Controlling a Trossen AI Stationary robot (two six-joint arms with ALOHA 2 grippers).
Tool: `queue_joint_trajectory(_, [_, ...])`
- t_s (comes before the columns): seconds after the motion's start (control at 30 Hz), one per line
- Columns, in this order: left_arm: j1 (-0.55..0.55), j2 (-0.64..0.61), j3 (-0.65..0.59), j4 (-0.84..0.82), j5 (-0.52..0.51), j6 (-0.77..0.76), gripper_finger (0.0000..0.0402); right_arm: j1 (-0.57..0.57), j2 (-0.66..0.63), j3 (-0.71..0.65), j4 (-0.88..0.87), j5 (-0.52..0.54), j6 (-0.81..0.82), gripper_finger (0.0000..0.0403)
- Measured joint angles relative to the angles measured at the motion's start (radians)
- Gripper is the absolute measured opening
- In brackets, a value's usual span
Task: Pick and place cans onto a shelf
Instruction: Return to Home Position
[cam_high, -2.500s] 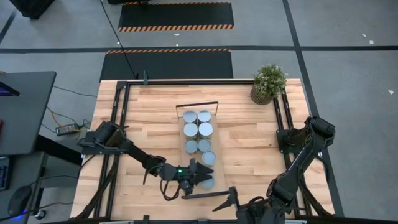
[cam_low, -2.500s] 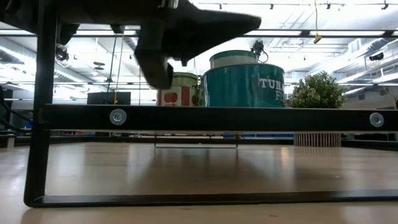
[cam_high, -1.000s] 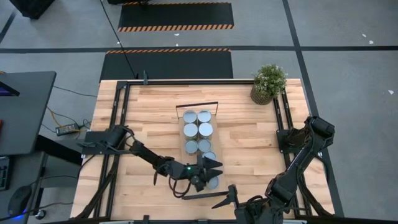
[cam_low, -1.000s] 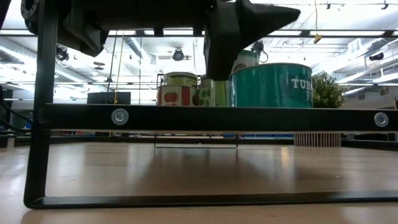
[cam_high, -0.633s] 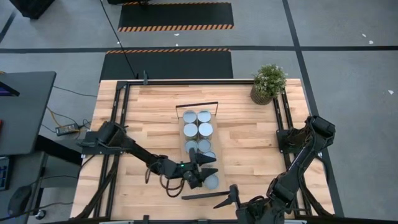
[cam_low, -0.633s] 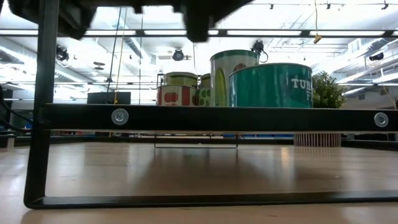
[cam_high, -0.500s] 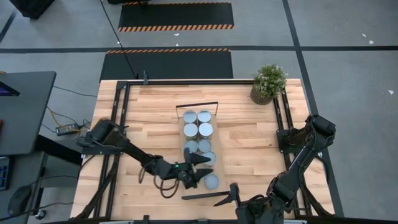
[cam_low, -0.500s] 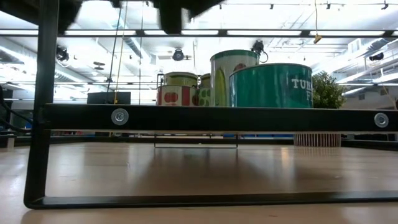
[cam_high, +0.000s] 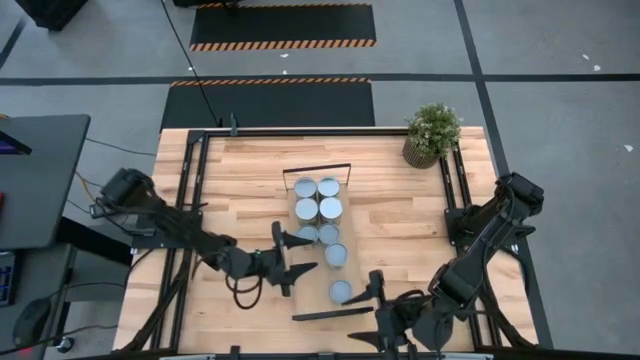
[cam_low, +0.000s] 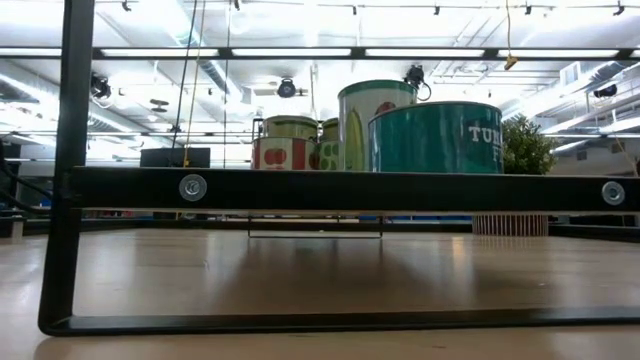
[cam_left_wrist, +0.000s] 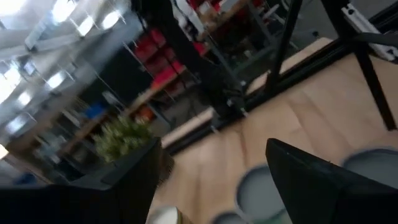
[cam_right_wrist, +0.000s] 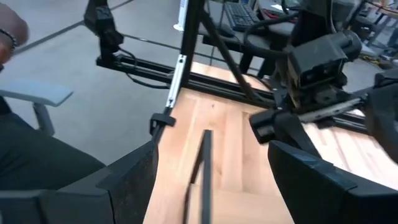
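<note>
**high view**
- left gripper (cam_high: 288, 256): lower centre of the frame, over the table (cam_high: 240, 180), just left of the shelf (cam_high: 318, 300). Its fingers are spread wide and hold nothing. The upper fingertip is near the third pair of cans but apart from it.
- right gripper (cam_high: 366, 305): bottom centre, just right of the shelf's lower end. Fingers are apart and empty.
- cans (cam_high: 330, 208): eight grey tops counted, all on the shelf. From the upper end there are three pairs side by side, then one alone. The last one stands alone near the lower end, with bare board between those two.
- shelf: one, running up and down mid-frame.
- plant (cam_high: 432, 130): one, at the table's upper right corner.

**low view**
- grippers: neither is in the frame.
- cans: four show above the shelf's black bar (cam_low: 350, 188), from centre to right. A wide teal one is nearest, with a taller green one beside it. Two more stand farther back to the left.

**left wrist view**
- left gripper: two dark fingers (cam_left_wrist: 118, 180) wide apart, nothing between them.
- cans: blurred grey tops beyond the fingers; the number cannot be told.

**right wrist view**
- right gripper: fingers (cam_right_wrist: 323, 180) wide apart, nothing between them, with bare table beyond.
</note>
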Motion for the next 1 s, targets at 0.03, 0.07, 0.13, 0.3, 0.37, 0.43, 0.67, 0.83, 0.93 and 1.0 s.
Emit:
queue_joint_trajectory(0.03, [0.0, -0.03, 0.0, -0.058, 0.002, -0.047, 0.0293, -0.005, -0.007, 0.0, -0.006, 0.0, -0.004, 0.031])
queue_joint_trajectory(0.07, [0.0, -0.061, 0.0, -0.125, 0.011, -0.098, 0.0293, -0.01, -0.013, 0.0, -0.016, 0.001, -0.005, 0.031])
queue_joint_trajectory(0.13, [0.003, -0.123, 0.0, -0.241, 0.048, -0.197, 0.0293, -0.019, -0.029, 0.0, -0.047, 0.001, -0.004, 0.031])
queue_joint_trajectory(0.3, [0.019, -0.27, 0.0, -0.462, 0.148, -0.408, 0.0293, -0.053, -0.068, -0.035, -0.058, 0.0, -0.006, 0.031])
queue_joint_trajectory(0.37, [0.033, -0.326, 0.0, -0.547, 0.154, -0.485, 0.0293, -0.073, -0.087, -0.067, -0.055, 0.0, -0.005, 0.031])
queue_joint_trajectory(0.43, [0.046, -0.377, 0.0, -0.632, 0.165, -0.547, 0.0293, -0.096, -0.114, -0.112, -0.045, -0.003, 0.004, 0.031])
queue_joint_trajectory(0.67, [0.071, -0.522, 0.0, -0.833, 0.175, -0.67, 0.0293, -0.185, -0.262, -0.328, 0.12, -0.079, -0.001, 0.031])
queue_joint_trajectory(0.83, [0.072, -0.597, -0.018, -0.888, 0.173, -0.676, 0.0293, -0.248, -0.415, -0.544, 0.306, -0.119, -0.012, 0.031])
queue_joint_trajectory(0.93, [0.07, -0.659, -0.098, -0.839, 0.2, -0.687, 0.0293, -0.273, -0.507, -0.683, 0.431, -0.136, -0.012, 0.031])
queue_joint_trajectory(1.0, [0.071, -0.7, -0.173, -0.779, 0.216, -0.704, 0.0293, -0.285, -0.564, -0.772, 0.518, -0.153, -0.013, 0.031])
